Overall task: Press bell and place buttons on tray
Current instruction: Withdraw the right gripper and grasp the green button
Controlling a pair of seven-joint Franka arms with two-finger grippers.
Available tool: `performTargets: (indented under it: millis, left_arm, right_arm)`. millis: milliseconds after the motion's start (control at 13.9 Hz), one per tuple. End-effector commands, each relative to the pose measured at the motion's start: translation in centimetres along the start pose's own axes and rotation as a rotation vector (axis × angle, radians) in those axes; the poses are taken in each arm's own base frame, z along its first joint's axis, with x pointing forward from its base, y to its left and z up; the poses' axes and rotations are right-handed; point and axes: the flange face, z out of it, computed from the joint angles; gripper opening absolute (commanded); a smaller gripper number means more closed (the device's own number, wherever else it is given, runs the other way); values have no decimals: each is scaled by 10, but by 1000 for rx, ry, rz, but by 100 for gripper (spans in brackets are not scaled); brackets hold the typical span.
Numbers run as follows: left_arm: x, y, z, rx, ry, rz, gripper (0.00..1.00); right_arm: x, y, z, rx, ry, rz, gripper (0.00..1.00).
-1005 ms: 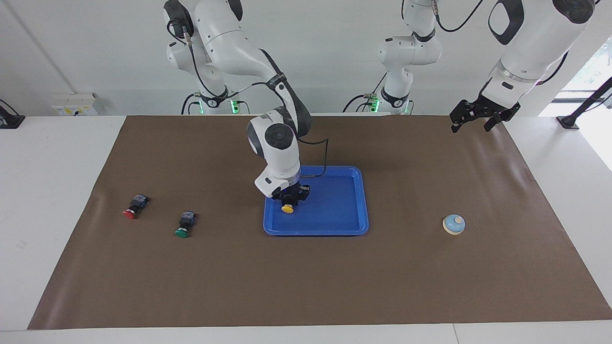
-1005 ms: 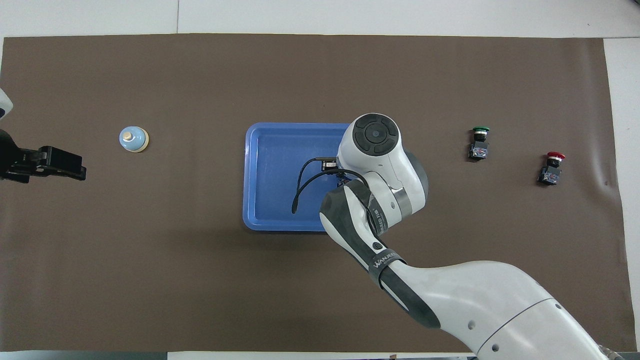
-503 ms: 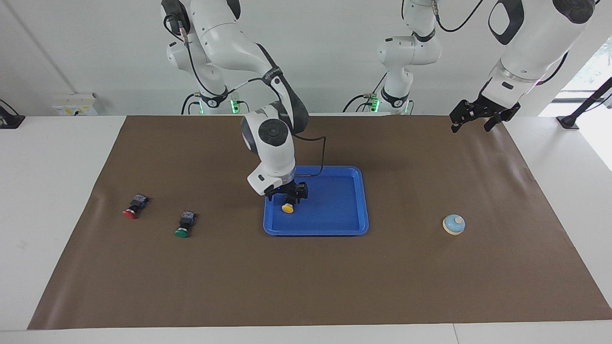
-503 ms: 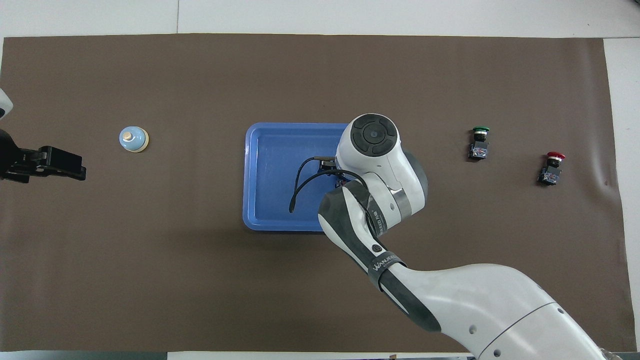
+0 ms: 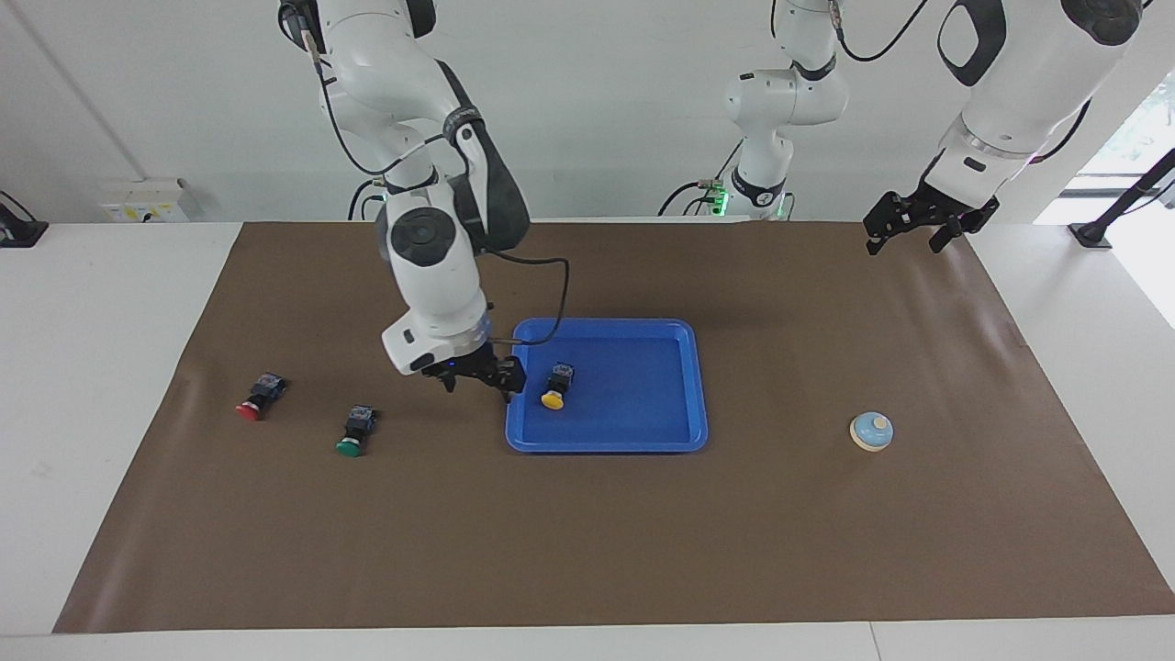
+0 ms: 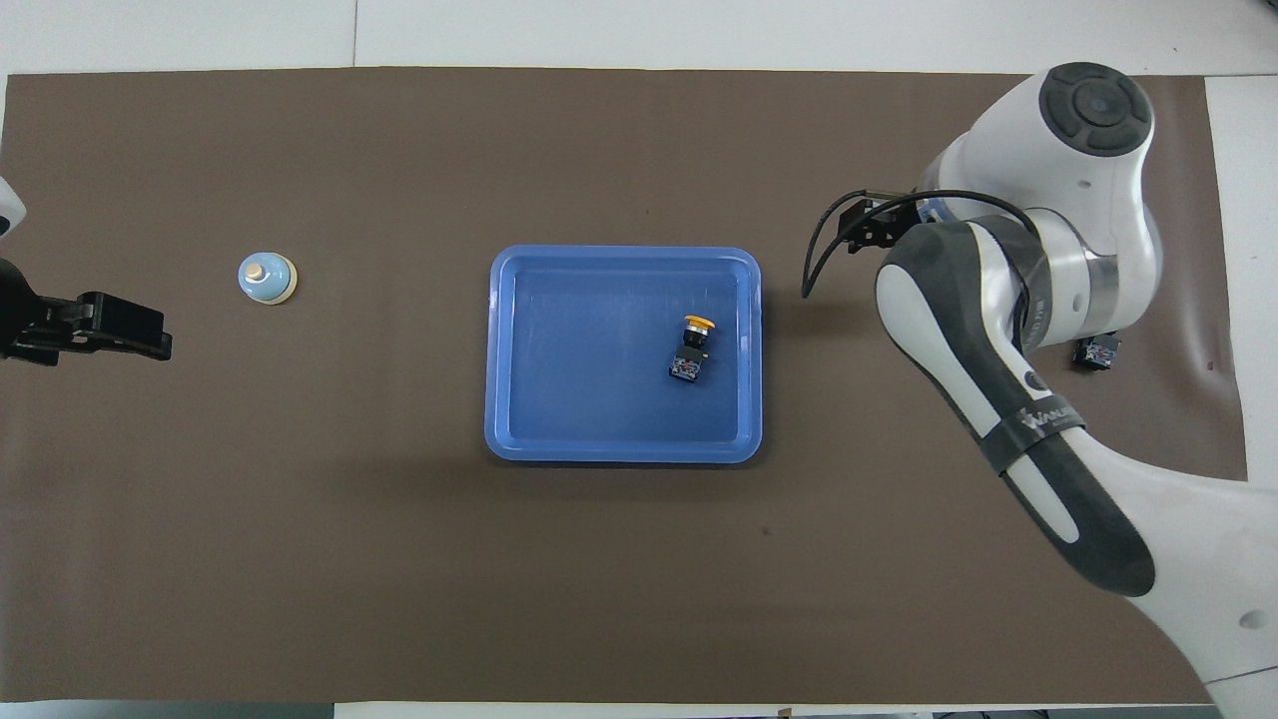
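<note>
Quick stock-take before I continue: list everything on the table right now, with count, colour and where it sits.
tray: 1, bright blue, mid-mat.
yellow button: 1, black body, lying in the tray.
green button: 1, on the mat toward the right arm's end.
red button: 1, beside the green one, closer to the mat's edge.
bell: 1, light blue, toward the left arm's end.
mat: 1, brown.
right gripper: open, over the mat beside the tray.
left gripper: waiting, raised.

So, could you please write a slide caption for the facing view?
Yellow button lies in the blue tray; right claw hangs open beside it.
</note>
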Motion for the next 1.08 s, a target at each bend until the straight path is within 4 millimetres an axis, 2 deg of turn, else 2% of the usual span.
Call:
performTargets:
  millis: [0, 144, 431, 574, 646, 790, 862, 1005]
  left_arm:
    - [-8, -2, -3, -9, 3, -6, 100]
    - [-8, -2, -3, -9, 3, -6, 100]
    - [-8, -2, -3, -9, 3, -6, 100]
    - [-8, -1, -3, -10, 3, -6, 100]
    - [-8, -2, -3, -9, 3, -6, 100]
    - [-8, -1, -3, -10, 3, -6, 100]
    - [-8, -1, -3, -10, 3, -6, 100]
    - [-8, -2, -3, -9, 3, -6, 100]
  right_arm:
    - [7, 53, 25, -11, -4, -62, 100]
    - [4, 77, 49, -6, 18, -72, 100]
    - [-16, 82, 91, -3, 40, -80, 100]
    - [-26, 84, 101, -2, 49, -106, 96]
    - [-27, 86, 104, -4, 44, -123, 83]
    - [-27, 91, 104, -5, 43, -128, 12]
    - [-27, 92, 104, -6, 35, -131, 0]
    - [-28, 92, 102, -6, 30, -133, 0]
